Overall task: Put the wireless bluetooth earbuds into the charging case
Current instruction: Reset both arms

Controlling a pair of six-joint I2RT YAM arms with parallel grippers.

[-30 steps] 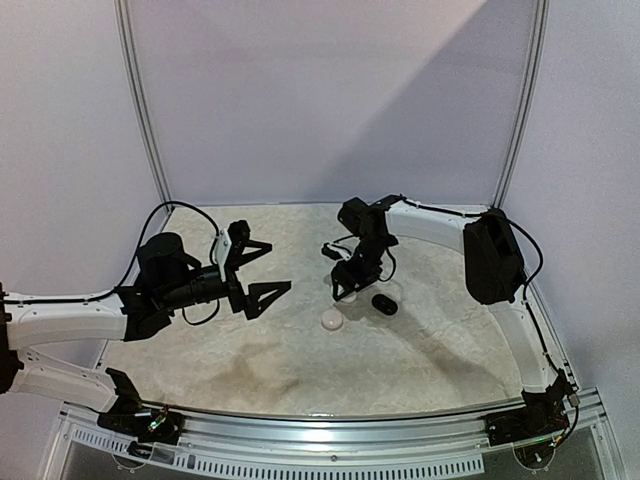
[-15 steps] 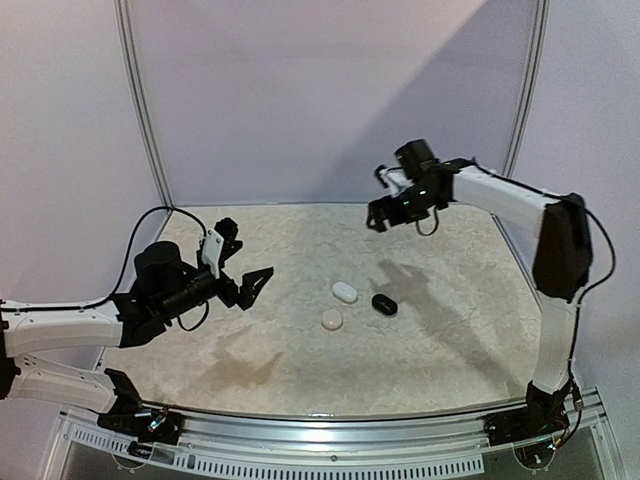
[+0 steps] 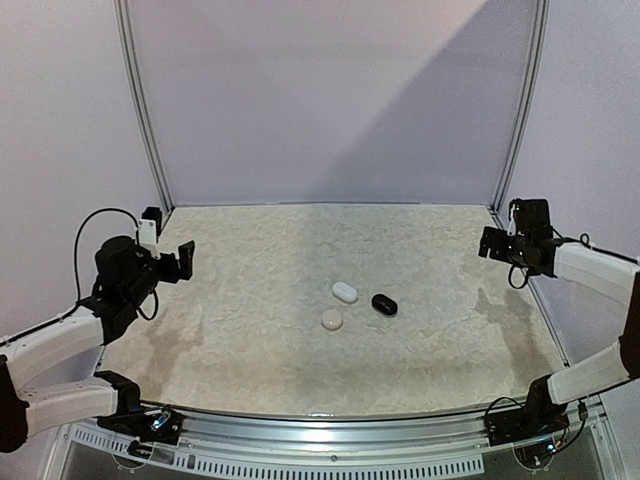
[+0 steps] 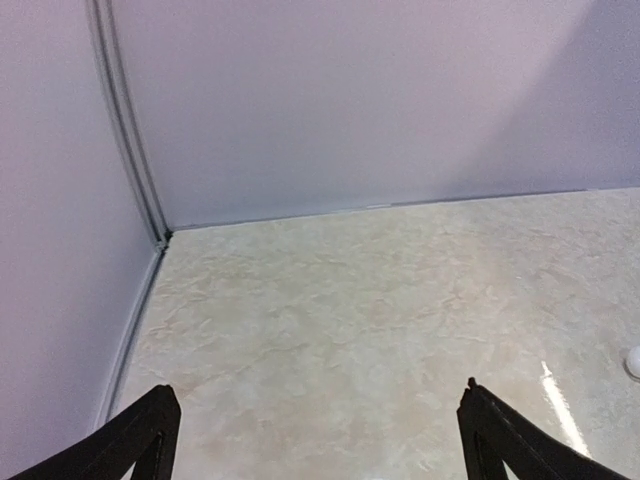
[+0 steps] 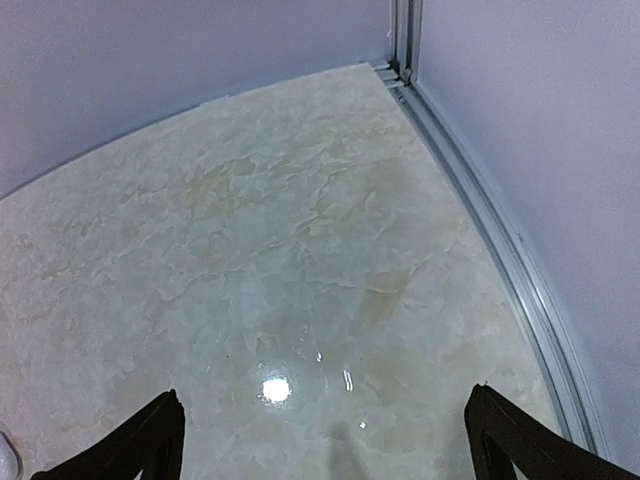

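Three closed pebble-like cases lie in the middle of the table: a white one (image 3: 345, 292), a black one (image 3: 384, 304) and a round cream one (image 3: 332, 319). No earbuds show in any view. My left gripper (image 3: 176, 262) is pulled back to the far left, well away from the cases, open and empty; its wrist view (image 4: 318, 388) shows bare table between the spread fingers (image 4: 140, 440). My right gripper (image 3: 498, 244) is at the far right, open and empty (image 5: 325, 392), also over bare table.
The marbled table (image 3: 250, 330) is ringed by lilac walls with metal corner posts (image 3: 142, 110). A white object shows at the right edge of the left wrist view (image 4: 633, 362). The right wall rail (image 5: 500, 240) runs close beside my right gripper.
Both arms have drawn back from the table's middle to the sides. The right gripper, earlier down at the white case, has lifted and swung far right. The cases lie as before.
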